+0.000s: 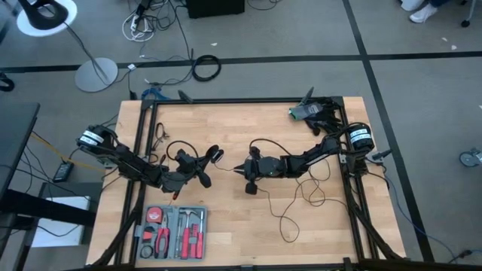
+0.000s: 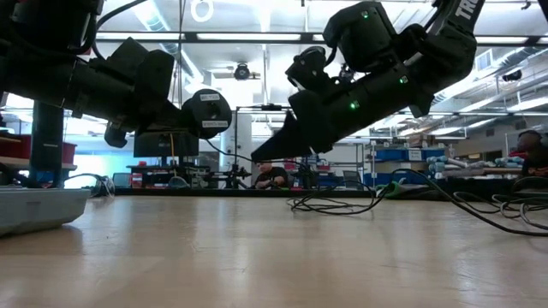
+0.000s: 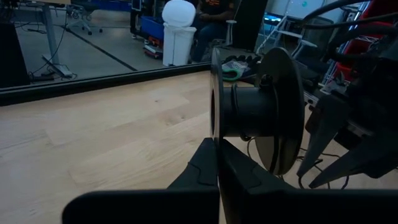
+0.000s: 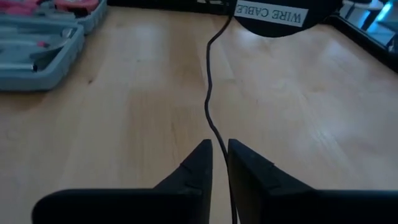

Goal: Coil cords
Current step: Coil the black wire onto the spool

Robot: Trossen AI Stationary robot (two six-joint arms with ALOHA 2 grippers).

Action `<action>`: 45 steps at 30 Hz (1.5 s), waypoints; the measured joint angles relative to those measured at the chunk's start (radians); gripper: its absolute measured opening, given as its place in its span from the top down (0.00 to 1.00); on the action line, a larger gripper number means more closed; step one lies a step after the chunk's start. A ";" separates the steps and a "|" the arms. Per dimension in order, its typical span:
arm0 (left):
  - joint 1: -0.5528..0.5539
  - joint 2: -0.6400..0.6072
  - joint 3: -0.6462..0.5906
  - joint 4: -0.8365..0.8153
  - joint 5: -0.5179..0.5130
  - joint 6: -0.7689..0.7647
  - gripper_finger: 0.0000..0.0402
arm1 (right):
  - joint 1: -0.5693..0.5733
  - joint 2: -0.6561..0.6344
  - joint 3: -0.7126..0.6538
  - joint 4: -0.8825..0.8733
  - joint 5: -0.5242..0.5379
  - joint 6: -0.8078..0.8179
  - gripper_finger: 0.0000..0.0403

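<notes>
The cords are one thin black cord and a small black spool (image 3: 261,112) labelled "WIRE CABLE" (image 4: 270,12). My left gripper (image 1: 207,159) is shut on the spool at mid-table and holds it above the wood (image 2: 208,111). From the spool the cord (image 4: 208,93) runs to my right gripper (image 1: 239,168), just to the spool's right. It passes through the narrow gap between that gripper's slightly parted fingers (image 4: 219,146). Beyond, the cord lies on the table in loose loops (image 1: 290,218). My left gripper pinches the spool's near flange (image 3: 214,163) at its lower rim, between its two fingers. The fingers come in about level from the table's left. The spool is lifted clear of the table, its axis about level. My right gripper has the cord running through its gap; I cannot tell whether the fingers touch it.
A grey tool case (image 1: 172,232) with red-handled tools sits by the near edge, left of centre. A green and black object (image 1: 309,113) lies at the far right corner. Another small dark cord (image 1: 160,139) lies at the far left. Black frame rails (image 1: 143,150) border the table.
</notes>
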 joint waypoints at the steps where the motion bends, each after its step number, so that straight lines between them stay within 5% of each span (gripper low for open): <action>1: 0.000 0.000 0.000 0.000 0.000 0.000 1.00 | 0.000 0.000 0.000 0.000 0.000 -0.016 0.87; 38: 0.000 0.000 0.000 -0.002 0.000 0.000 1.00 | 0.000 -0.001 0.000 0.090 0.063 -0.050 0.85; 45: 0.000 0.000 0.000 -0.002 0.000 0.000 1.00 | -0.005 -0.001 0.000 0.085 0.063 -0.018 0.98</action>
